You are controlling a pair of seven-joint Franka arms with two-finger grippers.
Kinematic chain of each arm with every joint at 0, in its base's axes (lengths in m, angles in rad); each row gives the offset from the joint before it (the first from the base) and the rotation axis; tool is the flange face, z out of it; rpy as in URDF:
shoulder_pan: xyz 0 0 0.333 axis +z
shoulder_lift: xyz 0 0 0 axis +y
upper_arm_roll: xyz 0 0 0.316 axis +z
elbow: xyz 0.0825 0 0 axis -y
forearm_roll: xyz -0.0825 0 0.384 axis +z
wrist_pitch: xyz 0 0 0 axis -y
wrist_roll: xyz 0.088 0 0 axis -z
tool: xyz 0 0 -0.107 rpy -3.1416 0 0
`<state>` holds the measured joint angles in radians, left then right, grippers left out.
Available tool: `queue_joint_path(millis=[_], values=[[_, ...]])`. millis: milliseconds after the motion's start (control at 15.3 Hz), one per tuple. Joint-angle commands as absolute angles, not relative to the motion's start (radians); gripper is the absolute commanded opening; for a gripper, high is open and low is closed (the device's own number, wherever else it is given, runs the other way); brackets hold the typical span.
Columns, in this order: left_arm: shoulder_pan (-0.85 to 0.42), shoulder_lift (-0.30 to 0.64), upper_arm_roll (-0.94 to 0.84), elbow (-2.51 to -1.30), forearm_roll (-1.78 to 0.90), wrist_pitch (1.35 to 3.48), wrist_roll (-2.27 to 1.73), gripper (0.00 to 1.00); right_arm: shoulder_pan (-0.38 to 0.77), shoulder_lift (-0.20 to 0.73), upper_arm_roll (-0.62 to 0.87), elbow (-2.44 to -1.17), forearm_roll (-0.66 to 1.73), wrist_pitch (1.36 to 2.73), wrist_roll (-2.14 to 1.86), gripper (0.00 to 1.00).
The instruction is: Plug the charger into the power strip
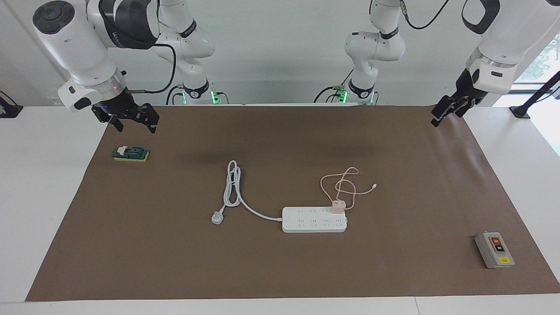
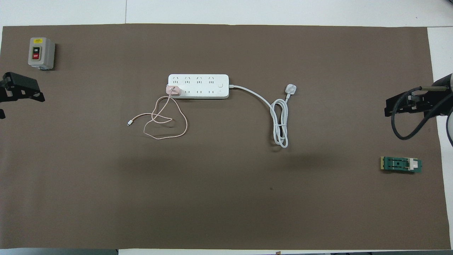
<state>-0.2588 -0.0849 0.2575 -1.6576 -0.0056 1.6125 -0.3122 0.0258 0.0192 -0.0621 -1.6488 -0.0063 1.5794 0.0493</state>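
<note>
Pincers (image 1: 446,111) (image 1: 131,119) raised, charger (image 1: 337,207) plugged in

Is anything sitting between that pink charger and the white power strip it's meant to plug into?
Nothing visible. The charger already sits on the power strip, at its end toward the left arm. Both hands hang away, over the mat's ends.

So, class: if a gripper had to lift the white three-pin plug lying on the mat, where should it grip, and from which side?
Grip the three-pin plug across its grey-white body, coming straight down from above. It lies flat on the brown mat, nothing crowding it. Probably set the jaws crosswise to its thick white cord, so the cord stays out of the grip.
</note>
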Motion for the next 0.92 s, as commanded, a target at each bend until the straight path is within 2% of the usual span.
queue_joint_path(millis=[0,654,850], values=[[-0.238,-0.100,0.245,-1.689,0.011,1.735,-0.296,1.00,0.014,0.006,-0.054,-1.655,-0.015,1.565,0.031,1.00],[-0.213,-0.106,0.244,-1.681,0.026,1.620,-0.178,1.00,0.014,0.006,-0.054,-1.655,-0.015,1.565,0.031,1.00],[-0.137,-0.104,0.186,-1.680,0.025,1.600,-0.170,1.00,0.014,0.006,-0.054,-1.655,-0.014,1.563,0.031,1.00]])
